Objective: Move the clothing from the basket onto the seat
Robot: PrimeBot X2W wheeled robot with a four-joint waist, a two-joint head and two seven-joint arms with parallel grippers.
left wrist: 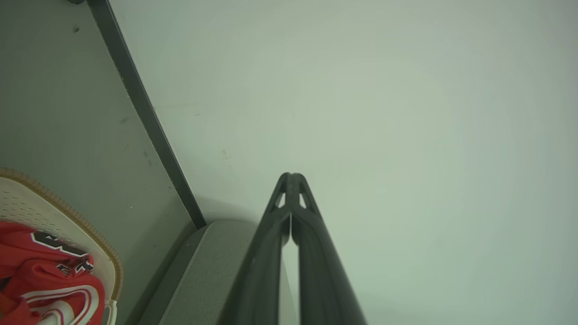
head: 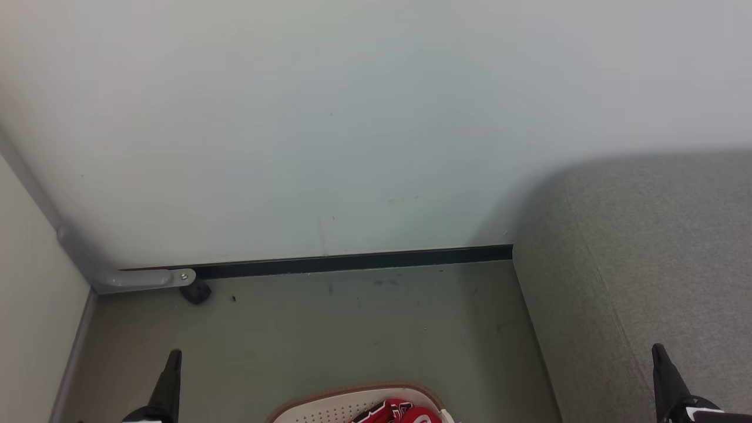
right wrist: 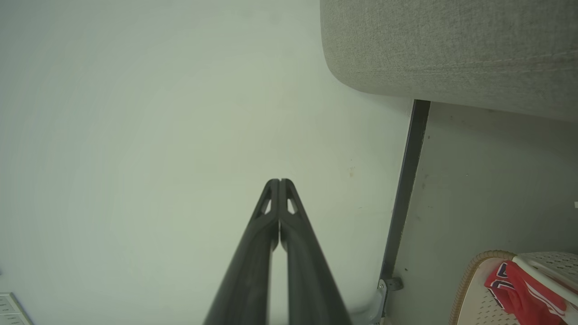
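Looking down, you face a dull grey-green floor [head: 352, 329], flecked with small dark scuffs, that runs up to a pale wall [head: 352, 117] with a black skirting [head: 352, 259] along its foot. At the left corner a metal bracket [head: 147, 277] sits at the wall's base, with a small black knob [head: 195, 292] just beside it. The grey seat [head: 658, 247] takes up your right side, its rounded corner against the wall. The basket [head: 329, 408] stands on the floor at the bottom edge, near the seat, with the red clothing [head: 399, 413] lying inside it. Your left gripper [left wrist: 290, 174] and right gripper [right wrist: 280, 180] are both pinched tight, fingers pressed together, holding nothing, each pointing toward the wall.
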